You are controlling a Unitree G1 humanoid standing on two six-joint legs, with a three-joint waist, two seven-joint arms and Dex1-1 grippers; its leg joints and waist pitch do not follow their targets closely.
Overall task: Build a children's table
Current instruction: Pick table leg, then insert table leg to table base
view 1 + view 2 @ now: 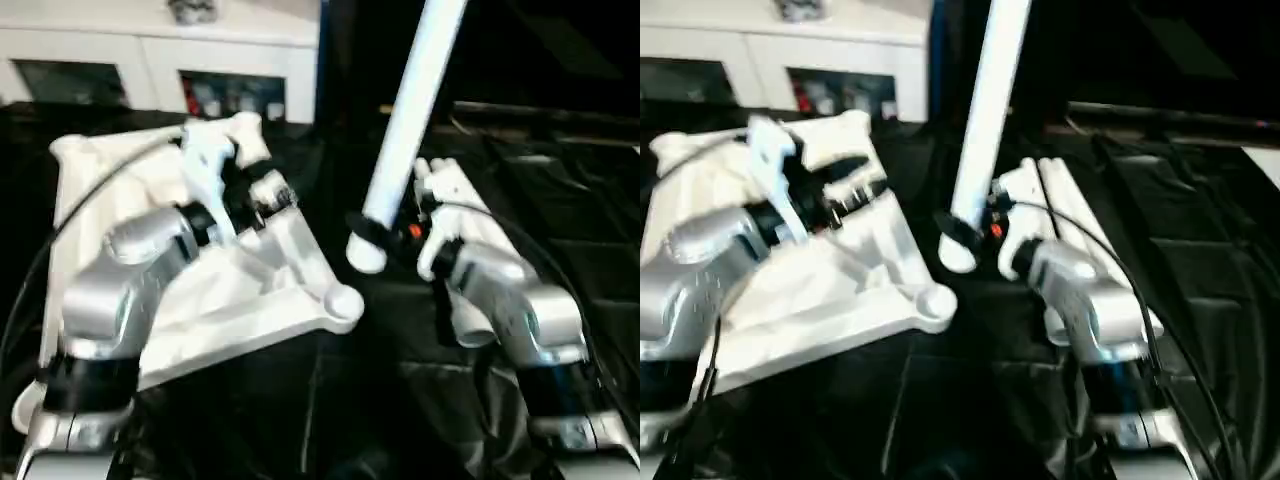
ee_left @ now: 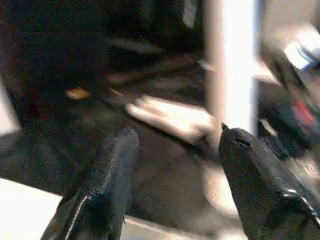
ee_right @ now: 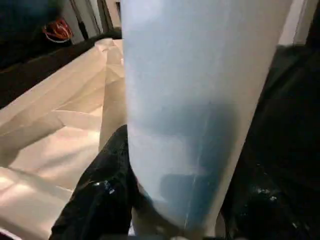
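text: none legible | labels: none | numbers: none

White table top [image 1: 840,270] lying ribbed side up at left centre on black cloth [image 1: 1200,250]. Right gripper [image 1: 975,228] clamped on upright white leg [image 1: 985,120], centre frame. Left gripper [image 1: 855,180] open above top.

The white table top [image 1: 250,290] lies ribbed underside up at the frame's left, a round corner socket [image 1: 343,303] near centre. One white tapered leg [image 1: 410,120] stands steeply tilted at centre, other legs [image 1: 1065,205] lying beside it.
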